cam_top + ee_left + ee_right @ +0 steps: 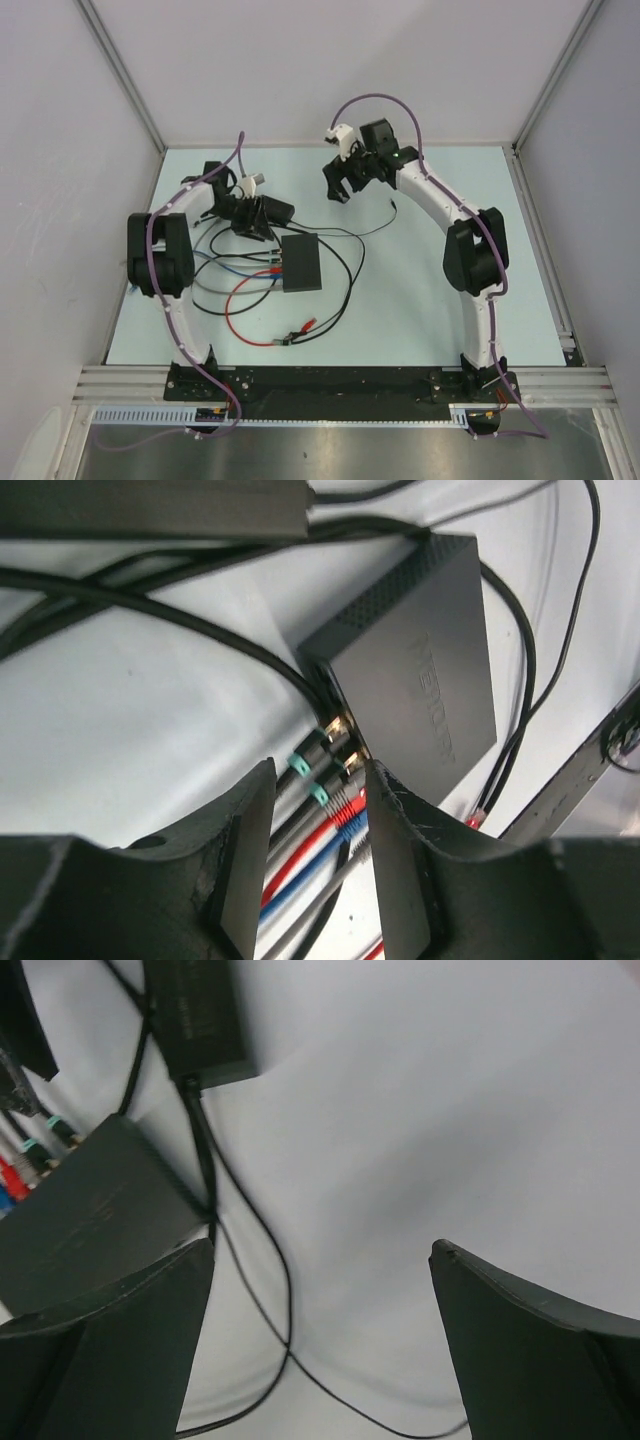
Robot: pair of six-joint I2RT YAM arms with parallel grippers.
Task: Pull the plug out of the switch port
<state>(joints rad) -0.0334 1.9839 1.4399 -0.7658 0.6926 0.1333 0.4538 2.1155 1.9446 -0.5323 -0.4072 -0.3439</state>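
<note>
The switch point(301, 262) point(420, 670) point(90, 1210) is a flat black box lying mid-table. Along its left edge several plugs point(274, 266) sit in its ports: two with green boots point(318, 752), then a red one point(350, 808) and a blue one point(357, 826). My left gripper point(256, 224) point(318, 770) hovers just behind and left of the switch, jaws apart, with those plugs and their cables showing through the gap and nothing pinched. Farther back, my right gripper point(345, 185) point(322, 1248) stands wide open over bare table, holding nothing.
A smaller black adapter block point(275, 210) point(195, 1015) lies behind the switch on a thin black cable. That thin cable's loose end point(396, 207) rests right of the right gripper. Black, red and blue cables loop left and in front of the switch; a red-tipped connector point(300, 329) lies nearer the front.
</note>
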